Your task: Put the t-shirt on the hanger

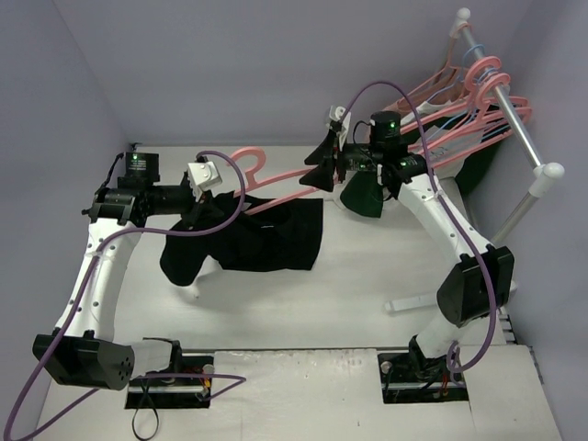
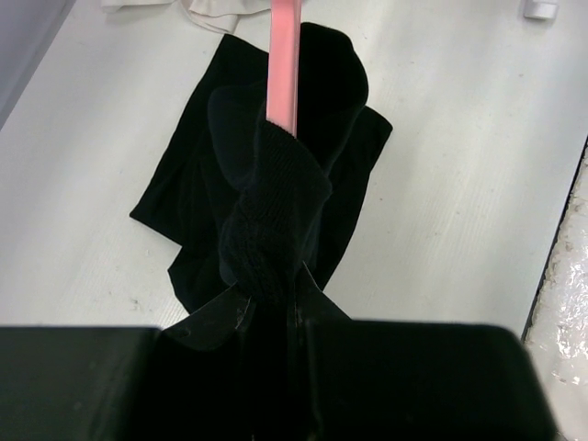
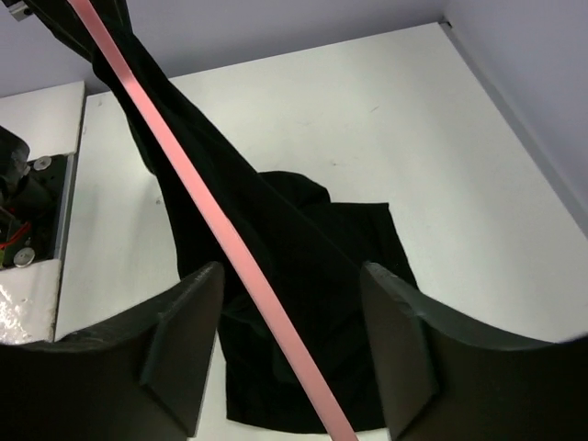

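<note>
Black t-shirt [image 1: 285,234] droops crumpled from the pink hanger [image 3: 189,184], its hem pooled on the table [image 1: 367,276]. Left gripper [image 2: 276,294] pinches bunched cloth; right gripper [image 3: 289,303] is spread, straddling the hanger.

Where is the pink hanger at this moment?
Top view: the hanger spans mid-table between the left gripper and the right gripper, with the t-shirt hanging below it.

- Tabletop [image 1: 367,276]: white, lightly scuffed.
- Rack rail [image 1: 514,129] at the rear right: metal, sloping, with white end caps.
- Spare pink hangers [image 1: 439,90] bunched on the rail; something blue shows among them.
- Dark green garment [image 1: 480,158] hangs below that bunch.
- White bar [image 1: 409,301] lies flat on the tabletop near the rack post.
- White and beige cloth [image 2: 220,11] at the far edge of the left wrist view.
- Walls [image 1: 230,64]: plain lilac.
</note>
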